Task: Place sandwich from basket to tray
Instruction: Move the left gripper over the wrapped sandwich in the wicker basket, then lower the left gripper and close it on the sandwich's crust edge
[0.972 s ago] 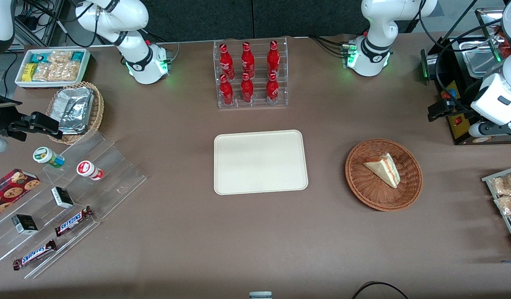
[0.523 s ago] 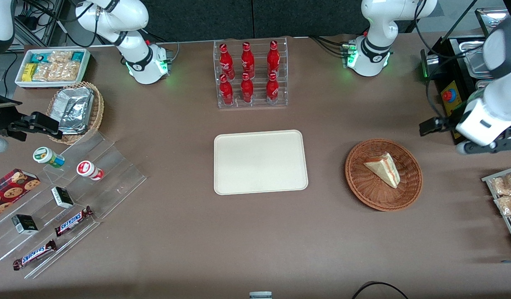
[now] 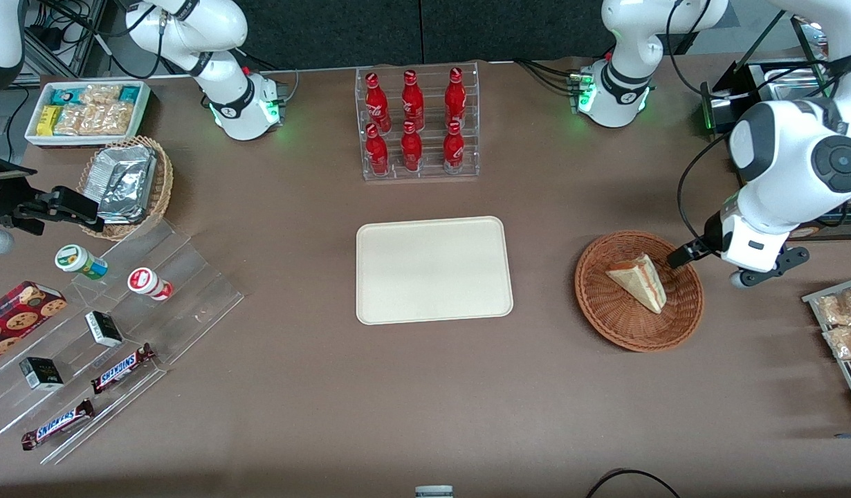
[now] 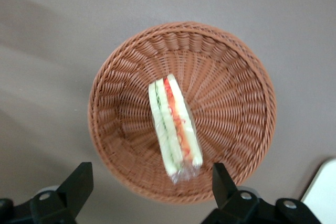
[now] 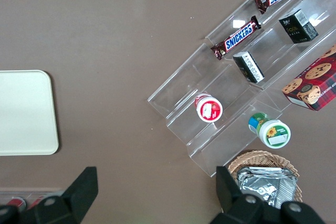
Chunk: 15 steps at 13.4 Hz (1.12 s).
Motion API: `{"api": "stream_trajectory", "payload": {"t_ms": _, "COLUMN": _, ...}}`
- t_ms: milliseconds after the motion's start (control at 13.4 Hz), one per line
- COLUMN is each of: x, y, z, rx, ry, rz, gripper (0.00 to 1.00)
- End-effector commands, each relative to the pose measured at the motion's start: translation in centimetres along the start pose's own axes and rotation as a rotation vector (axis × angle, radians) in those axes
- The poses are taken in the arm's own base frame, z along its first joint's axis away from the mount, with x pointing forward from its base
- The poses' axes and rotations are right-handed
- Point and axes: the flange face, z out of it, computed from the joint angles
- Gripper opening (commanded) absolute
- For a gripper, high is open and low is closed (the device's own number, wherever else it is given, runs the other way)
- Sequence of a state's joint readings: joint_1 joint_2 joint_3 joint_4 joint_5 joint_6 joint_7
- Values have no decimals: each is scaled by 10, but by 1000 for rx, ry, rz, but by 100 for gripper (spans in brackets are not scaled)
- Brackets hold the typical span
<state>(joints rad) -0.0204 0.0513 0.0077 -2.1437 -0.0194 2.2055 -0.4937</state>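
The sandwich [image 3: 638, 280] lies in the basket [image 3: 609, 315], wrapped in clear film, its red and green filling edge showing in the wrist view [image 4: 174, 128]. It rests on the woven floor, with bare wicker [image 4: 231, 114] all round it up to the rim. The gripper [image 4: 152, 187] hangs above the basket near the rim at the working arm's end [image 3: 681, 257], its fingers [image 4: 79, 184] spread wide, holding nothing. The tray [image 3: 434, 270] sits on the bench [image 3: 425, 387] toward the parked arm's end from the basket, well apart, with open brown bench between them.
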Motion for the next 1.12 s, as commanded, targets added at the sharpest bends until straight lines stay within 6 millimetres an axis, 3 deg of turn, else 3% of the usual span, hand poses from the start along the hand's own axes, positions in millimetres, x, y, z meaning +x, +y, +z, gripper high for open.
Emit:
{"api": "stream_trajectory", "payload": {"t_ms": 0, "x": -8, "y": 4, "z": 24, "rx": -47, "ry": 33, "rz": -148, "gripper": 100}}
{"api": "stream_trajectory", "payload": {"t_ms": 150, "x": -18, "y": 28, "z": 46, "rx": -43, "ry": 25, "rz": -158, "gripper": 100}}
{"api": "stream_trajectory", "payload": {"t_ms": 449, "x": -25, "y": 42, "z": 79, "rx": -36, "ry": 22, "rz": -147, "gripper": 100}}
{"api": "stream_trajectory", "payload": {"t_ms": 598, "x": -26, "y": 41, "z": 100, "rx": -16, "ry": 8, "rz": -140, "gripper": 100}}
{"api": "stream_trajectory", "payload": {"t_ms": 1047, "x": -29, "y": 26, "z": 115, "rx": 8, "ry": -10, "rz": -151, "gripper": 100}}
